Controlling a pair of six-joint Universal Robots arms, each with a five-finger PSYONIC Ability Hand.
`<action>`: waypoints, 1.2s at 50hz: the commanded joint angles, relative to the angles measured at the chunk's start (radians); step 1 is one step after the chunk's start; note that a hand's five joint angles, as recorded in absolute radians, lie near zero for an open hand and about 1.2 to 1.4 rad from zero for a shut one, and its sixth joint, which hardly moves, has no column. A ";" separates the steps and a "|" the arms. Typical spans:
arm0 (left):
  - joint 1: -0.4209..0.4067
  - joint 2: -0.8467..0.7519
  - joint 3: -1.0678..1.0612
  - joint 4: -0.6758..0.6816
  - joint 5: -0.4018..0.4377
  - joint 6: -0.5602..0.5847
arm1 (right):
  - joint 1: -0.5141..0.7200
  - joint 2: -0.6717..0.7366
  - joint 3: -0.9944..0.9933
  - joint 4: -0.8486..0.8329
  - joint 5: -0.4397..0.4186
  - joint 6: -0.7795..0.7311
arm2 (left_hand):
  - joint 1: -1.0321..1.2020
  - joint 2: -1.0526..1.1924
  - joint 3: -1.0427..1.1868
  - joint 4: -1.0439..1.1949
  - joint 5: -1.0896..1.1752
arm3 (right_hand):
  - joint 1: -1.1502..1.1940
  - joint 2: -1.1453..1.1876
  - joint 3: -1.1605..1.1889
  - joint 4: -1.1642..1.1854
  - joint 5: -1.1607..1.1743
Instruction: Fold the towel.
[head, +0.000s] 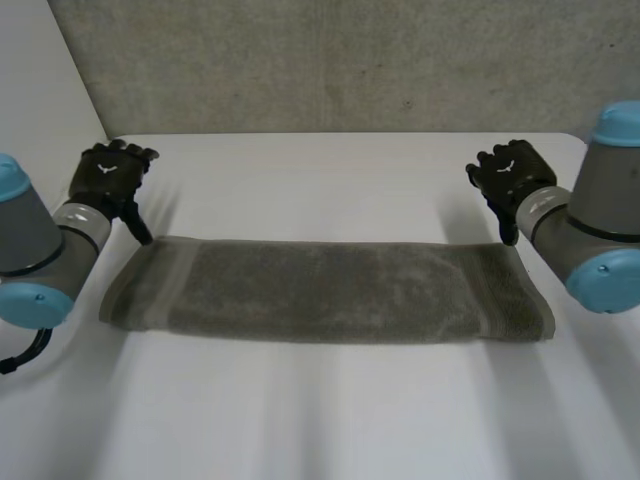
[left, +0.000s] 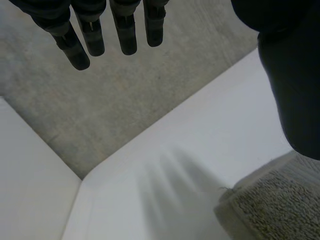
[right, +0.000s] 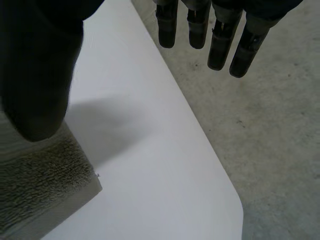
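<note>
Bench (head: 320, 420): white, grey wall (head: 350, 60) behind.
Towel (head: 330, 292): long folded strip, flat across bench middle.
Left hand (head: 108, 172): at towel's far left corner, fingers straight, thumb apart, holding nothing.
Right hand (head: 512, 172): at far right corner, fingers straight, thumb apart, empty.

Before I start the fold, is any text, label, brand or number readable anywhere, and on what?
No words or numbers can be read.
Back of the black left robot hand: small white emblem, too small to read.
Back of the black right robot hand: the same emblem, too small to read.
Long grey-green terry towel: no tag or print on its visible side.
</note>
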 joint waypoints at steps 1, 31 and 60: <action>0.033 0.169 -0.174 -0.005 0.015 -0.031 | -0.002 -0.207 0.264 0.076 0.010 0.012 | -0.048 -0.041 -0.040 -0.044 -0.042 | -0.058 -0.071 -0.070 -0.076 -0.060; 0.042 0.395 -0.510 0.064 0.091 -0.151 | -0.138 -0.209 0.700 -0.307 0.019 0.093 | -0.048 -0.041 -0.040 -0.044 -0.042 | 1.136 1.123 1.123 1.117 1.133; 0.039 0.395 -0.522 0.065 0.091 -0.153 | 0.025 -0.387 0.403 -0.198 0.093 0.048 | -0.051 -0.044 -0.043 -0.047 -0.045 | 1.164 1.151 1.151 1.145 1.161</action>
